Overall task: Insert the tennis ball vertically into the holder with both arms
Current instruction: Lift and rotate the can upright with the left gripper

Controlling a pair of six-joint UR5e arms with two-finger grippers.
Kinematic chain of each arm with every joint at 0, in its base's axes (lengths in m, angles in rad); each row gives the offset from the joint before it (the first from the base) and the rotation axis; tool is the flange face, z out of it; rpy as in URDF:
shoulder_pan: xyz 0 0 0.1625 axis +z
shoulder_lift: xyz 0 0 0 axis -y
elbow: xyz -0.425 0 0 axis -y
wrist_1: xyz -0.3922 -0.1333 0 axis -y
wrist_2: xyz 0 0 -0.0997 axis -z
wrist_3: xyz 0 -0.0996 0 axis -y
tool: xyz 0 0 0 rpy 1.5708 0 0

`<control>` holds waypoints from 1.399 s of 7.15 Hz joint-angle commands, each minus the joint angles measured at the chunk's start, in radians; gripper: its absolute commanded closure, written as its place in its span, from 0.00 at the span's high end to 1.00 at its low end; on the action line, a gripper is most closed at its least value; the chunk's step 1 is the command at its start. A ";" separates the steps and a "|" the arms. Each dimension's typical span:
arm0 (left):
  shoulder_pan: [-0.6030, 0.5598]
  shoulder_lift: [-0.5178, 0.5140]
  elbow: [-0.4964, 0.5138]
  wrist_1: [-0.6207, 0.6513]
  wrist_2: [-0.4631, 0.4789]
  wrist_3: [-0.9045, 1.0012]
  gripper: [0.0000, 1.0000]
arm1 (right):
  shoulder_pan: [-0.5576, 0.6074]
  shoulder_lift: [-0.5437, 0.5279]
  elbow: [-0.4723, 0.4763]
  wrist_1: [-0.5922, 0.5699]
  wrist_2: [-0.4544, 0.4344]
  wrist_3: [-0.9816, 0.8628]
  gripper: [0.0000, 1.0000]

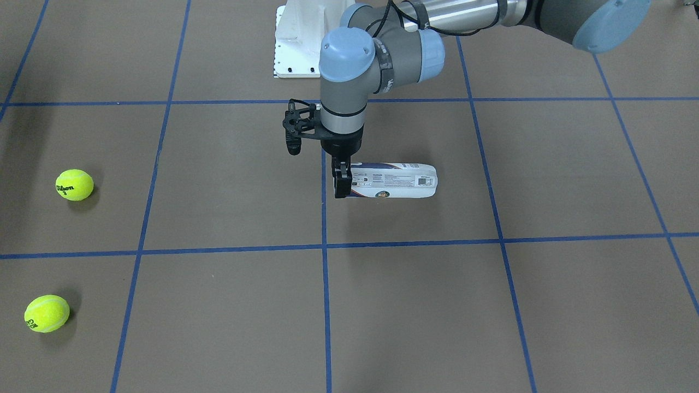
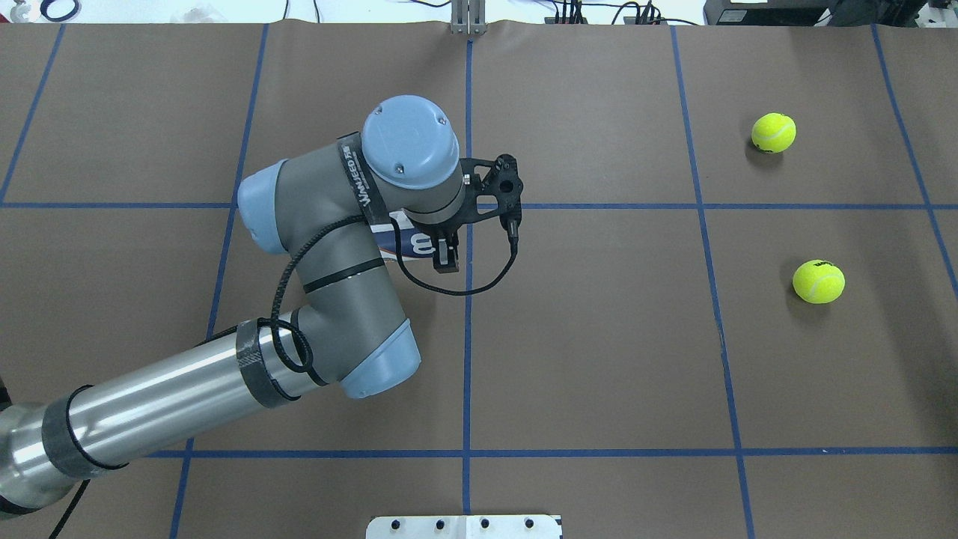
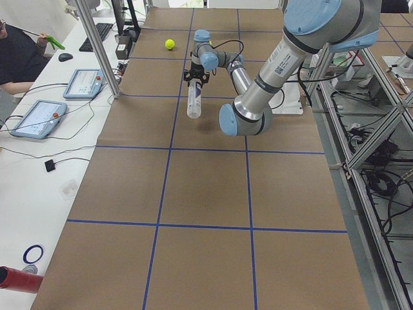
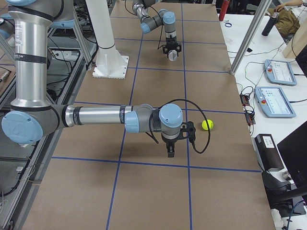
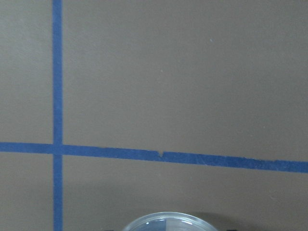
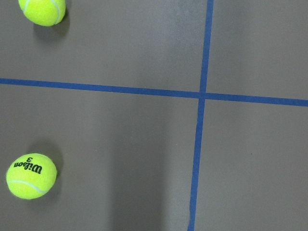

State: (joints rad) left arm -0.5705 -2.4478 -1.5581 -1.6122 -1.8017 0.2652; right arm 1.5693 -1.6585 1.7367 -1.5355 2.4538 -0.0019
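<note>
Currently the holder [image 1: 398, 181] is clamped at one end by the left gripper [image 1: 342, 184]; right gripper [image 4: 170, 152] finger state cannot be told.

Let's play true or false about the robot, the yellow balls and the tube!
1. Two tennis balls lie on the table. True: the Wilson ball and the second ball.
2. The holder stands upright. False: it is turned on its side.
3. The left gripper grips the holder's end. True.
4. The lines on the table are red. False: the tape lines are blue.
</note>
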 commanded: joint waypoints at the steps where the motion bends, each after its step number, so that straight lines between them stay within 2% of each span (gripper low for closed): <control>1: -0.043 0.003 -0.095 -0.192 0.001 -0.247 0.61 | 0.000 -0.001 0.021 0.000 0.001 0.000 0.99; 2: -0.045 0.012 -0.096 -0.313 0.002 -0.377 0.61 | 0.000 -0.003 0.027 0.000 0.001 0.000 0.99; 3: -0.046 0.056 -0.096 -0.521 0.049 -0.499 0.60 | 0.000 -0.001 0.036 0.000 0.001 0.000 0.99; 5: -0.043 0.204 -0.065 -1.045 0.183 -0.668 0.54 | 0.000 0.002 0.047 0.000 0.001 0.000 0.99; 6: -0.040 0.236 -0.019 -1.236 0.232 -0.707 0.54 | 0.000 0.002 0.055 0.000 0.001 0.000 0.99; 7: -0.034 0.265 0.037 -1.379 0.266 -0.713 0.54 | 0.000 0.002 0.061 0.000 0.001 0.000 0.99; 9: 0.001 0.254 0.283 -1.791 0.382 -0.713 0.54 | 0.000 0.002 0.070 0.000 0.001 0.000 0.99; 10: 0.024 0.247 0.340 -1.866 0.415 -0.713 0.54 | 0.000 0.003 0.073 0.000 0.001 0.000 0.99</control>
State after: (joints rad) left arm -0.5729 -2.1943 -1.3206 -3.3187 -1.4370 -0.4471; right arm 1.5692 -1.6562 1.8050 -1.5355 2.4544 -0.0015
